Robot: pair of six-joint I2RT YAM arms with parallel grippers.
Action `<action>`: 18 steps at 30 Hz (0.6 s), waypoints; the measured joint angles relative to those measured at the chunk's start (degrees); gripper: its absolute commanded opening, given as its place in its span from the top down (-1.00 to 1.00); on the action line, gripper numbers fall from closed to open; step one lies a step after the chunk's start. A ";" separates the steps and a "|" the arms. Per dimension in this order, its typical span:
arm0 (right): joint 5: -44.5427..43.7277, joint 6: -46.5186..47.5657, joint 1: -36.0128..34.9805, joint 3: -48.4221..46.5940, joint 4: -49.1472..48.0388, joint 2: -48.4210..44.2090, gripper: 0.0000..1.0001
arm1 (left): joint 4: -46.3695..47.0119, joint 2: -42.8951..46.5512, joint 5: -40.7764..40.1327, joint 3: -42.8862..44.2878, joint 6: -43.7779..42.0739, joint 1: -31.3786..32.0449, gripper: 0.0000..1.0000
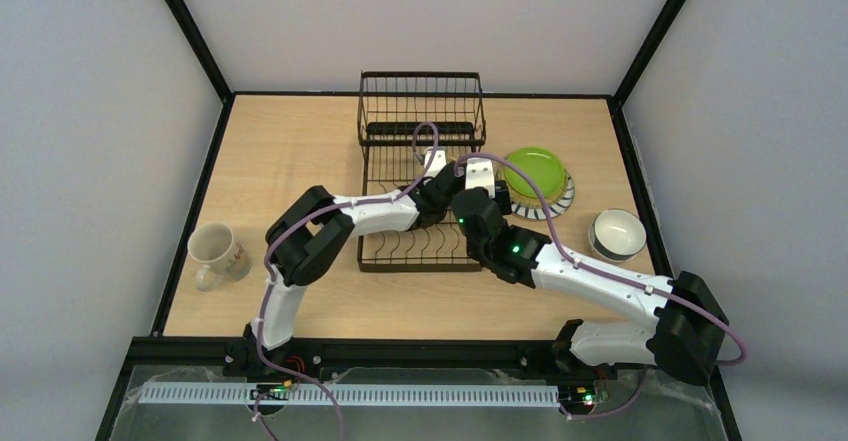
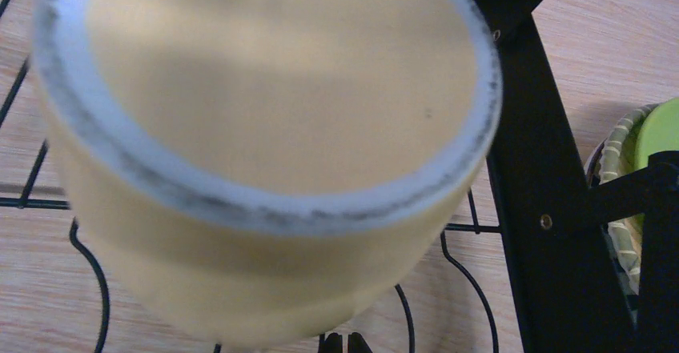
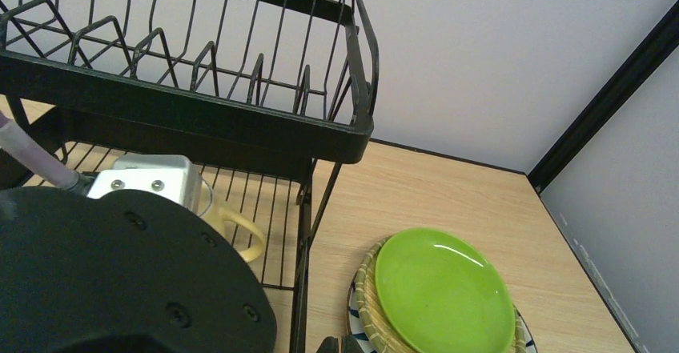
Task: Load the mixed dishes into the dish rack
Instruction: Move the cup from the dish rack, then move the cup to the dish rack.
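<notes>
My left gripper (image 1: 432, 161) had let go of the yellow mug (image 2: 264, 129), its base toward my wrist camera (it filled that view). It was over the lower wires of the rack (image 1: 420, 258), below the raised basket, where I judged it should sit. Whether it touched them I could not tell. My right gripper (image 1: 480, 173) was pinched shut on nothing, close alongside. The green plate (image 1: 533, 172) topped a stack just right of the rack. A printed mug (image 1: 215, 253) stood far left and a white bowl (image 1: 616, 234) far right.
</notes>
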State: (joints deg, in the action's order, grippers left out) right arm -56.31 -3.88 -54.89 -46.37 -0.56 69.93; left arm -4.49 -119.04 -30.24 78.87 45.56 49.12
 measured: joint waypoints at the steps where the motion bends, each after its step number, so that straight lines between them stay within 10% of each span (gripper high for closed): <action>1: -0.02 0.02 0.00 0.00 -0.02 0.00 1.00 | -0.02 -0.44 0.00 0.57 -0.17 0.04 0.97; 18: 0.79 0.35 0.00 0.04 3.67 -5.84 1.00 | -3.54 12.33 -0.57 -10.01 1.55 2.16 0.97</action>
State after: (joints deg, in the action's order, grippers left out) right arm -55.53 -3.53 -54.89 -46.33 3.11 64.10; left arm -8.03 -106.72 -30.81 68.86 47.11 51.29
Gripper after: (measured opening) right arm 0.002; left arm 0.019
